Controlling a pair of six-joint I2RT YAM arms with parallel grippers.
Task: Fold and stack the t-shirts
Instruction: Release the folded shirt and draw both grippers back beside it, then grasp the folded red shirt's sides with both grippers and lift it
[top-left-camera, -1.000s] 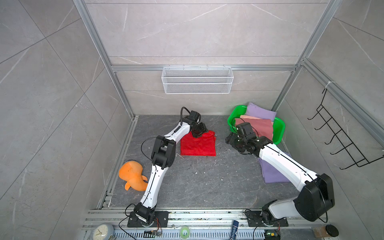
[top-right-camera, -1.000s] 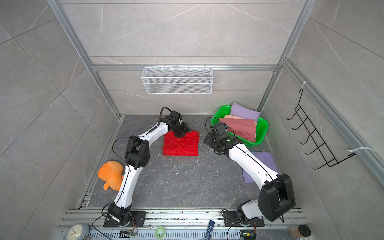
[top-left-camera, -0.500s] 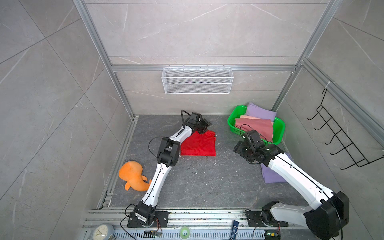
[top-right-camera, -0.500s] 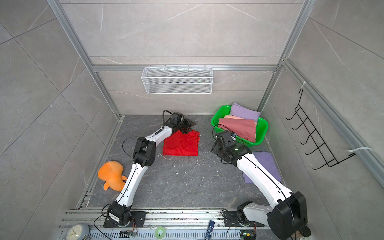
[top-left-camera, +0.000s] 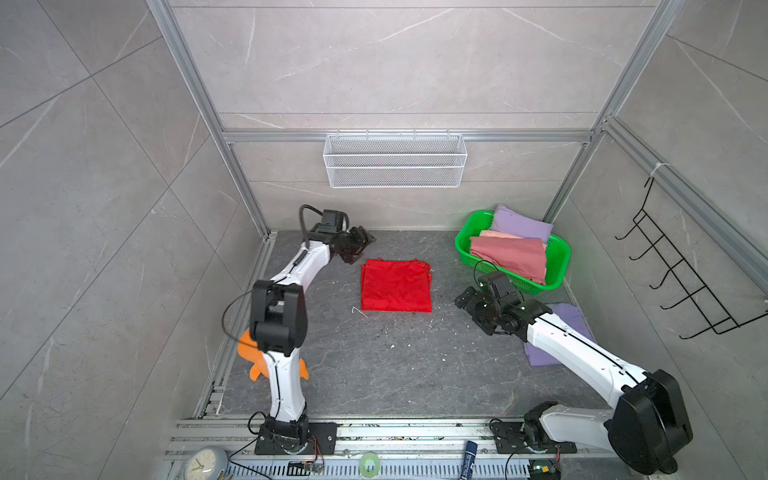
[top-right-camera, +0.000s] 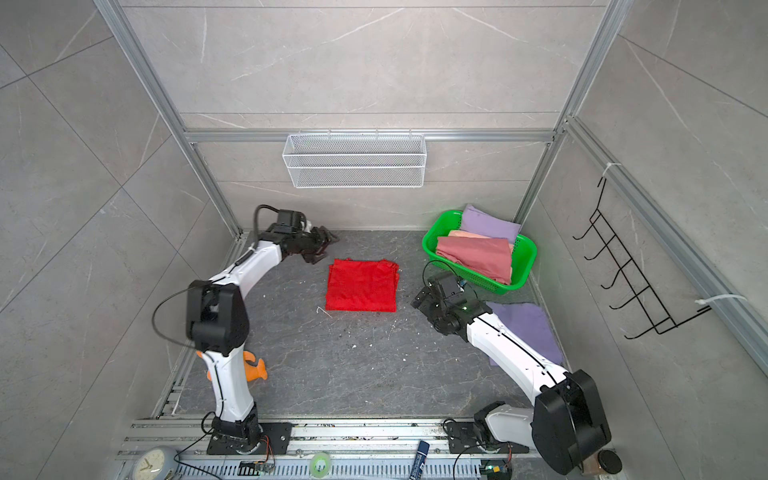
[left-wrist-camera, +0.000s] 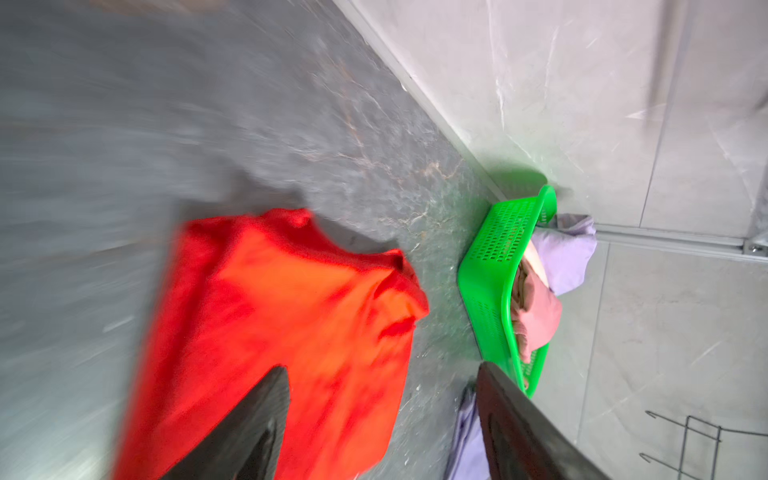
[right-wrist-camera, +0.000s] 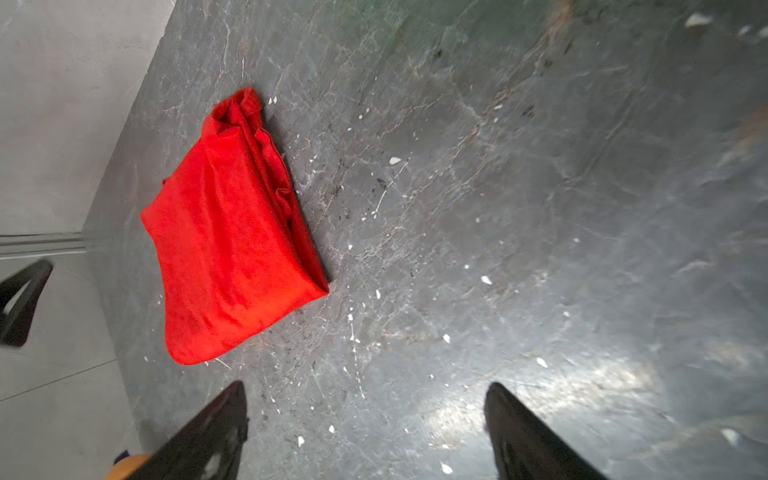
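A bright red t-shirt (top-left-camera: 395, 286) (top-right-camera: 361, 285) lies folded into a flat square mid-floor; both wrist views show it too (left-wrist-camera: 270, 332) (right-wrist-camera: 224, 232). A dusty rose t-shirt (top-left-camera: 509, 257), a pale peach one (top-left-camera: 496, 235) and a lavender one (top-left-camera: 521, 222) sit in the green basket (top-left-camera: 463, 249). Another lavender t-shirt (top-left-camera: 575, 320) lies flat on the floor, partly under my right arm. My left gripper (top-left-camera: 361, 245) (left-wrist-camera: 382, 368) hovers open just off the red shirt's back left corner. My right gripper (top-left-camera: 467, 301) (right-wrist-camera: 365, 385) stands open to the red shirt's right, over bare floor.
An orange plush toy (top-left-camera: 249, 345) lies at the left edge, half hidden behind my left arm. A white wire shelf (top-left-camera: 395, 160) hangs on the back wall and a black hook rack (top-left-camera: 681, 282) on the right wall. White crumbs dot the grey floor.
My left gripper has drawn back leftward off the red shirt's back corner. My right arm has pulled back toward the front. Both jaws have spread wider. The red shirt has not moved.
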